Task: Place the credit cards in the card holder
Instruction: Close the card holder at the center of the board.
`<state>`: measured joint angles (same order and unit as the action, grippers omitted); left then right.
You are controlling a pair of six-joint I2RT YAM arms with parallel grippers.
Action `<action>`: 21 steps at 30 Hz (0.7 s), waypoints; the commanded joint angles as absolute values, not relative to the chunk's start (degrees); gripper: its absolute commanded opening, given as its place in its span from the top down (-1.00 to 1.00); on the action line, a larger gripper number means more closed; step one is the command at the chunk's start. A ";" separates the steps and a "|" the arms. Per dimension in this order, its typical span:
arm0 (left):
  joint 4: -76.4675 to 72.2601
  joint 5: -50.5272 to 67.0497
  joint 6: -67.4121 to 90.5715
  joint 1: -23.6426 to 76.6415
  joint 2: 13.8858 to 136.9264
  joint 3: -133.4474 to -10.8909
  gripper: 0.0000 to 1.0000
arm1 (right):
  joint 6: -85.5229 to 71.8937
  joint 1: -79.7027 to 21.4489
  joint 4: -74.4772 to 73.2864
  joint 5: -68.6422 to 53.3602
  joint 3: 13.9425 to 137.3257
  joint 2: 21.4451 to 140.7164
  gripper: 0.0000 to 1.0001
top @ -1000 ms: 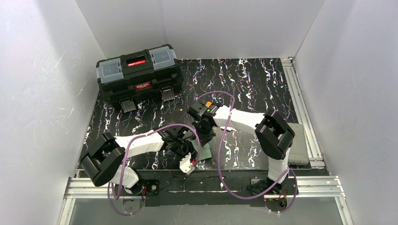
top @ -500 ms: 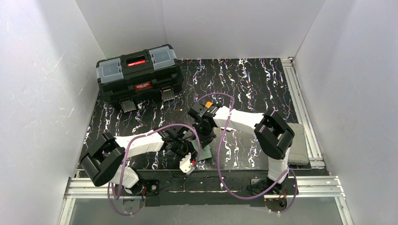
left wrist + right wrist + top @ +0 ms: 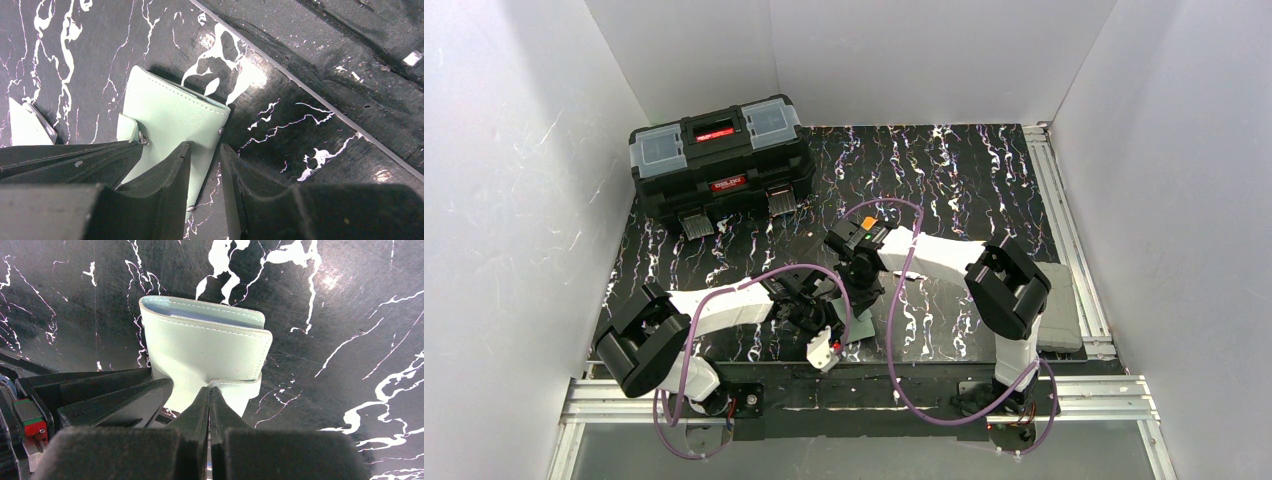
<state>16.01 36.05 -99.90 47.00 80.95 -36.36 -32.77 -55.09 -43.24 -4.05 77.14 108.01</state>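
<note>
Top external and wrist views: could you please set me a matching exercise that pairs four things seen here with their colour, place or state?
Things:
1. card holder
2. toolbox
3. left gripper
4. right gripper

Descriptions:
A. jaws pressed together
B. black, at the far left
C. jaws apart, a gap between them
D. mint green, folded

Pairs: 1-D, 2-B, 3-C, 4-A
</note>
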 commanded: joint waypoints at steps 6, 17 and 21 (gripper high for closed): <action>18.55 38.37 -99.84 47.37 80.07 -35.58 0.46 | -32.59 -54.91 -42.73 -2.91 79.63 108.16 0.97; 18.46 38.50 -99.84 47.39 79.99 -35.41 0.46 | -32.40 -54.84 -42.73 -3.70 79.84 108.65 0.97; 18.46 38.42 -99.84 47.37 79.96 -35.33 0.46 | -32.28 -54.84 -43.17 -3.98 79.60 109.50 0.97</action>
<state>16.01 36.05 -99.90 47.00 80.95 -36.34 -32.75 -55.05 -43.31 -3.46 78.24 108.33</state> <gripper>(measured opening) 0.272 0.022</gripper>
